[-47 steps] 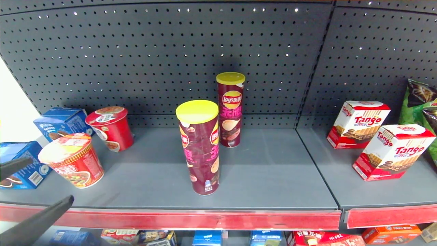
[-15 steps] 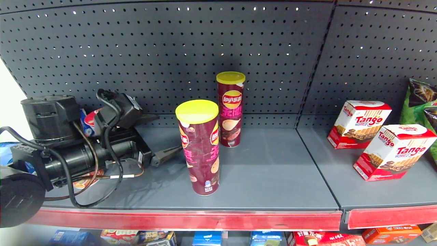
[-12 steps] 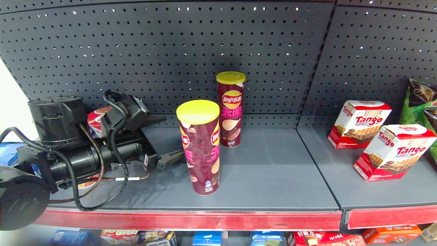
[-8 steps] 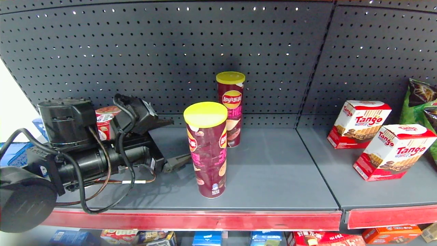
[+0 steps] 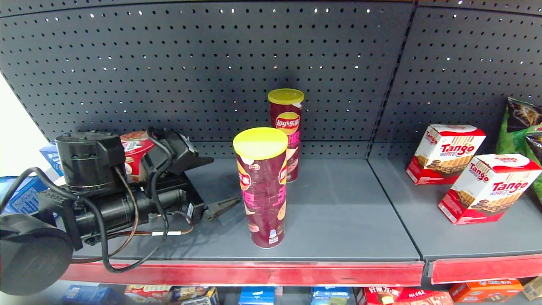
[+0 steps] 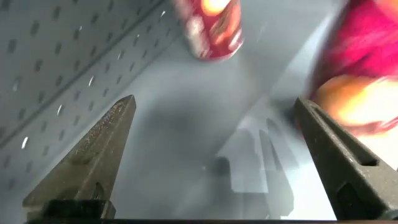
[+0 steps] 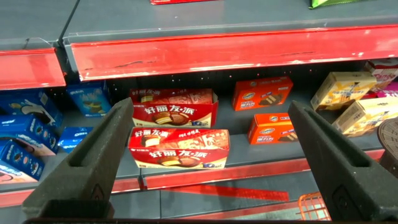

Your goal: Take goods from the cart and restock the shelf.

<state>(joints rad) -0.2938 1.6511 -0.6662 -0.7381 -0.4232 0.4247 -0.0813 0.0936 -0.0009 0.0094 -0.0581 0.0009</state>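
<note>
- The shelf (image 5: 338, 212) carries two tall cans in its middle part. Both stand upright, so their long axis is vertical.
- The left pincer (image 5: 222, 181) lies low over the shelf board at the left side and points toward 3 o'clock. Its two fingers are wide apart and hold nothing.
- The front chip can (image 5: 263, 190) stands near the shelf's front edge, at about 3 o'clock from the left pincer, just beyond the fingertips. The nearer fingertip is just beside the can wall; I cannot tell if it touches.
- I judge that the coming move turns on this: the can is not between the fingers but ahead of them, a little toward the front edge. A straight push toward 3 o'clock would meet the wall of a tall, narrow can, which may tip.
- The rear chip can (image 5: 287, 120) stands by the back panel, at about 1 o'clock from the front one, close behind it.
- The right pincer (image 7: 211, 168) faces the lower shelves (image 7: 205, 50), its fingers also apart and empty, so the left one is the nearer to the cans.
</note>
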